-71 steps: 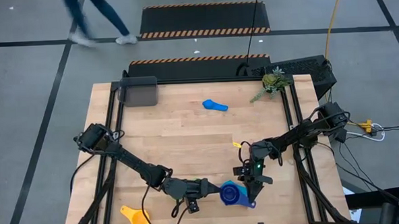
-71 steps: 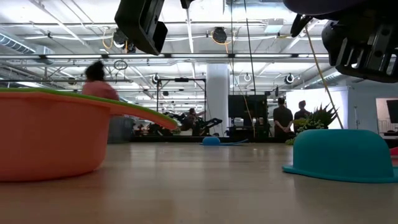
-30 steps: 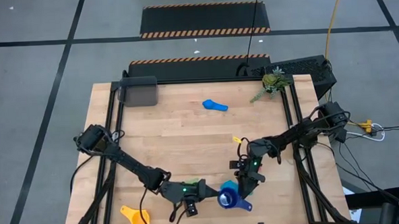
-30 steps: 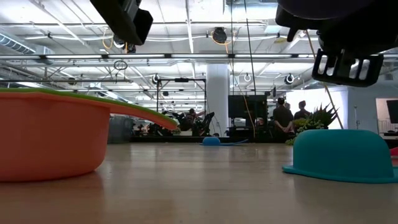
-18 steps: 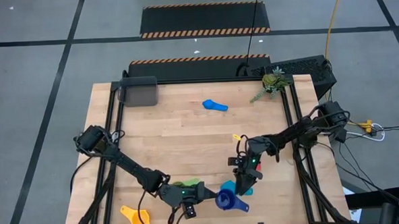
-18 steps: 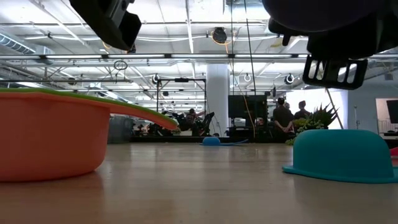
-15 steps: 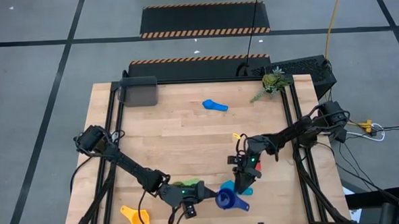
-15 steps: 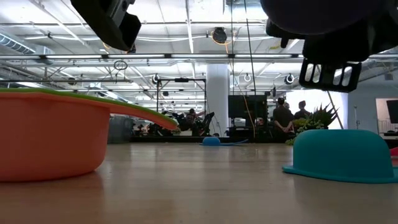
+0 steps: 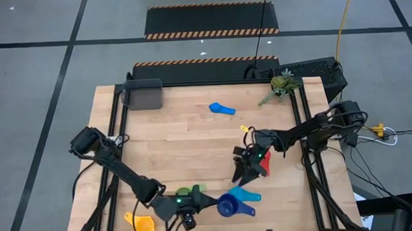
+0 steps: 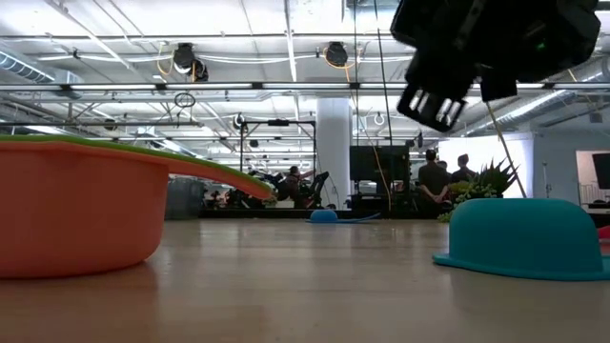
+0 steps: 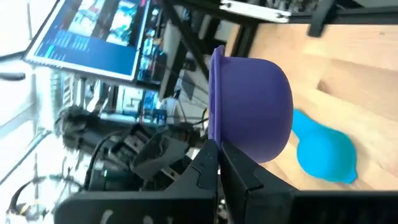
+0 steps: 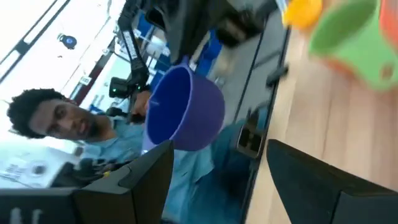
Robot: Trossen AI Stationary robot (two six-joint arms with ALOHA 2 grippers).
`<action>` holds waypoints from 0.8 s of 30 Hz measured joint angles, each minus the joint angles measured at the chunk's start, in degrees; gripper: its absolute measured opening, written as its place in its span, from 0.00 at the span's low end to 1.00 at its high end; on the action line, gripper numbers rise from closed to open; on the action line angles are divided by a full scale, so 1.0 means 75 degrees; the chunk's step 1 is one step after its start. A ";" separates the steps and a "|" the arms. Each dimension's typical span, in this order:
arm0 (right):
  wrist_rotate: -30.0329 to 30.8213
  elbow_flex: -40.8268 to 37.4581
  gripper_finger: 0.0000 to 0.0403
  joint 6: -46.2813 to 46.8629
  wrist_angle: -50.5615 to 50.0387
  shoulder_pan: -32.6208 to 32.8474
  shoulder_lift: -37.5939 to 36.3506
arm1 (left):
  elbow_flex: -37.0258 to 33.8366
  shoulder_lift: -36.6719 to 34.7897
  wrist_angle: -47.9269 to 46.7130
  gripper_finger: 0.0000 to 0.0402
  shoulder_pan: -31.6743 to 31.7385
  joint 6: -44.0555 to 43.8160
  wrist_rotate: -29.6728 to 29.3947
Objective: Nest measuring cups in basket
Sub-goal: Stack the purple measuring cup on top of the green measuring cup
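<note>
My left gripper [image 9: 209, 209] is shut on the dark blue measuring cup [image 9: 226, 206], held near the table's front edge. A light blue cup [image 11: 323, 152] lies bottom-up on the table just beyond it. My right gripper [image 9: 242, 173] hangs open above the table beside a red cup [image 9: 266, 161], touching nothing. A green cup [image 9: 193, 192] sits nested in an orange cup [image 10: 76, 219]. A yellow cup [image 9: 137, 221] lies at the front left. Another light blue cup [image 9: 222, 108] lies far back. The dark grey basket [image 9: 144, 94] stands at the far left corner. My left gripper pinches the dark blue cup's rim [image 11: 214, 144] between its two shut fingers, on the cup's left side. The fingers come in level from the table's left. The cup is lifted clear of the table, level, with its opening up.
A small yellow tag is on the right arm's cable. A green plant sprig [image 9: 281, 86] sits at the far right corner. People stand in the room beyond the table; bare wood lies across the table's middle.
My right gripper has drawn away from the dark blue cup toward the table's far edge and has tipped. My left gripper has carried the cup a little toward the table's left and near edges, uncovering more of the light blue cup beneath.
</note>
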 joint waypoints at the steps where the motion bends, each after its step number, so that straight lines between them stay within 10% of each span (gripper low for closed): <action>1: 0.0134 0.0000 0.62 -0.0235 -0.0141 -0.0058 -0.0183 | 0.0003 -0.0072 -0.0127 0.00 -0.0052 -0.0151 -0.0162; 15: 0.3940 -0.0003 0.62 -0.5116 -0.4387 -0.0128 -0.3633 | -0.0003 -0.0137 -0.1107 0.00 -0.1199 -0.1622 -0.3386; 24: 0.6172 -0.0003 0.62 -0.8299 -0.4885 0.1101 -0.4050 | -0.0003 -0.0137 -0.1528 0.00 -0.1609 -0.3540 -0.5317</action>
